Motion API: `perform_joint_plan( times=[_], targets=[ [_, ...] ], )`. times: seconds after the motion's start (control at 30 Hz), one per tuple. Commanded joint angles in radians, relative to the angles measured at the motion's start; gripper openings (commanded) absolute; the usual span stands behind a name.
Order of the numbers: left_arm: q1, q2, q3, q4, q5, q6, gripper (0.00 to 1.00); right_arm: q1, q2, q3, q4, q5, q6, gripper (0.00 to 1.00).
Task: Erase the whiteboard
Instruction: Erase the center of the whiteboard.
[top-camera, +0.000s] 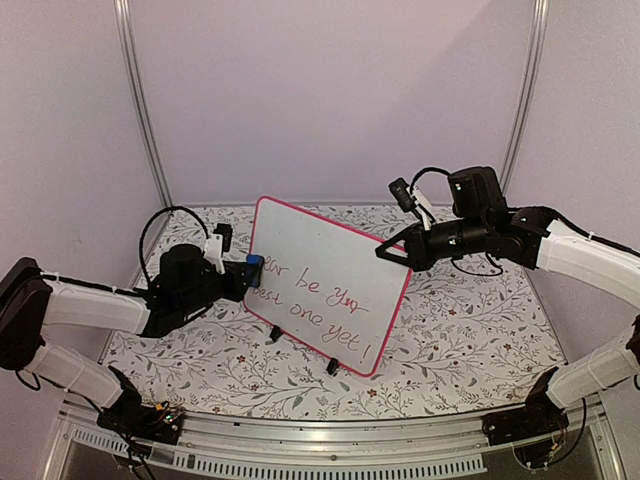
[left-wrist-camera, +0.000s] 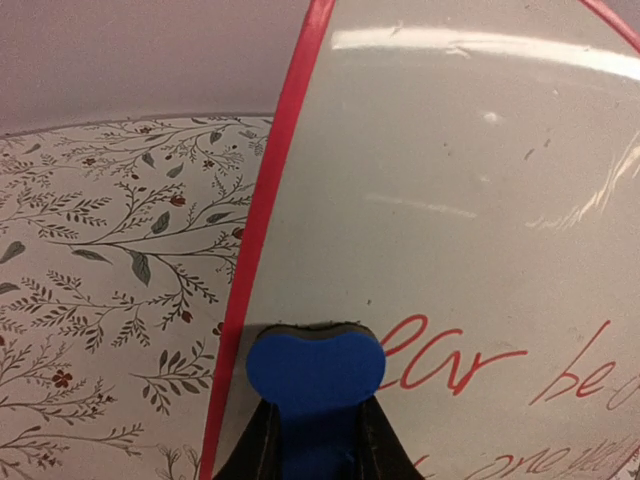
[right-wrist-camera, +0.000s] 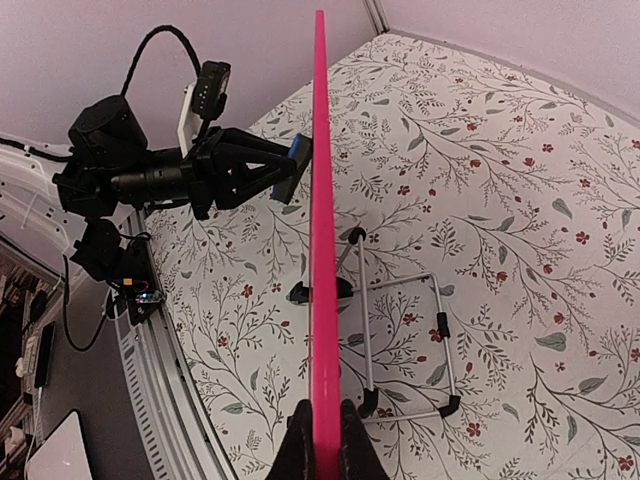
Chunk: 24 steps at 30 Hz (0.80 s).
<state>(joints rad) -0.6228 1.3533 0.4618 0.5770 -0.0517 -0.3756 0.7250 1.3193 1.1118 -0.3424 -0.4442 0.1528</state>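
The left gripper (top-camera: 246, 272) is clamped on a small blue eraser (top-camera: 254, 268), with one dark finger on each side of the block. In the left wrist view the blue eraser (left-wrist-camera: 315, 368) sticks up from between the fingers (left-wrist-camera: 262, 445), its dark felt strip turned toward the whiteboard (left-wrist-camera: 450, 200). The felt sits against the whiteboard's face, just inside its left frame and beside the first letters of the red handwriting (left-wrist-camera: 455, 362).

The right gripper (top-camera: 392, 250) is closed on the whiteboard's right edge. In the right wrist view its two fingers (right-wrist-camera: 298, 452) pinch the thin pink-red frame, and the whiteboard (right-wrist-camera: 320, 200) appears edge-on as a single bright line running up the middle of the picture. On the far side of that line the left gripper (right-wrist-camera: 285, 172) holds the eraser up to the whiteboard.

The whiteboard (top-camera: 310, 235) stands near upright and leans back slightly, turned at an angle between the two arms. Its face carries two lines of slanted red handwriting (top-camera: 320, 300). Two small black feet (top-camera: 275, 335) prop its lower edge, and a bent wire stand (right-wrist-camera: 400, 340) lies behind it. Under the whiteboard is a table (top-camera: 470, 320) covered in a pale print of leafy sprigs and small red flowers.
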Motion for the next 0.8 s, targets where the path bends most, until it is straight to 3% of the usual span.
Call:
perform_joint_plan(
  times=[0.0, 0.43, 0.77],
  targets=[
    [-0.007, 0.018, -0.038, -0.019, 0.007, -0.022, 0.15, 0.014, 0.0, -0.017, -0.022, -0.051, -0.06, 0.0],
    [-0.039, 0.021, -0.078, -0.005, -0.011, -0.038, 0.15, 0.014, 0.0, -0.017, -0.023, -0.053, -0.059, 0.0],
    [-0.07, 0.009, -0.012, -0.033, -0.019, -0.025, 0.15, 0.014, -0.005, -0.017, -0.023, -0.051, -0.059, 0.0]
  ],
)
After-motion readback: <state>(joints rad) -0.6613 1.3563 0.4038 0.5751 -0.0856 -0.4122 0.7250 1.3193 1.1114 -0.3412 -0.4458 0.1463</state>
